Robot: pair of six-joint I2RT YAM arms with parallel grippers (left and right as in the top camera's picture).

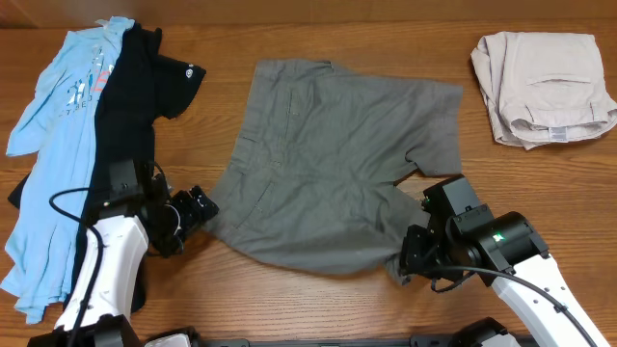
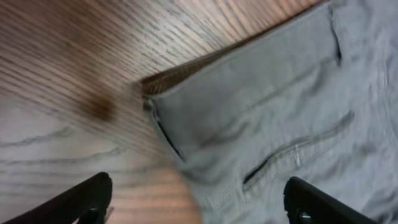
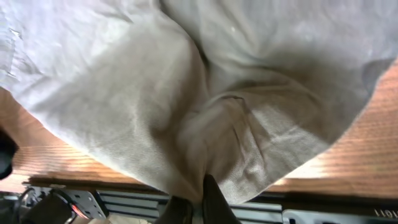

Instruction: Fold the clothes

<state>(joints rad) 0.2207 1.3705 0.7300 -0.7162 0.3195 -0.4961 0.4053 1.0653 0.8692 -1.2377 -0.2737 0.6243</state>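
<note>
Brown wooden table (image 1: pixel 386 34) with streaked, visible grain

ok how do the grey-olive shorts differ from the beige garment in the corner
The grey-olive cotton shorts lie spread open and rumpled; the beige cloth garment is folded into a compact stack. The shorts are darker and cover far more surface. Both are soft fabric on the wooden table.

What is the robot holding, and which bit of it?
The right end effector pinches the grey-olive shorts at their near edge. The left end effector is open above a corner of the shorts, holding nothing.
</note>
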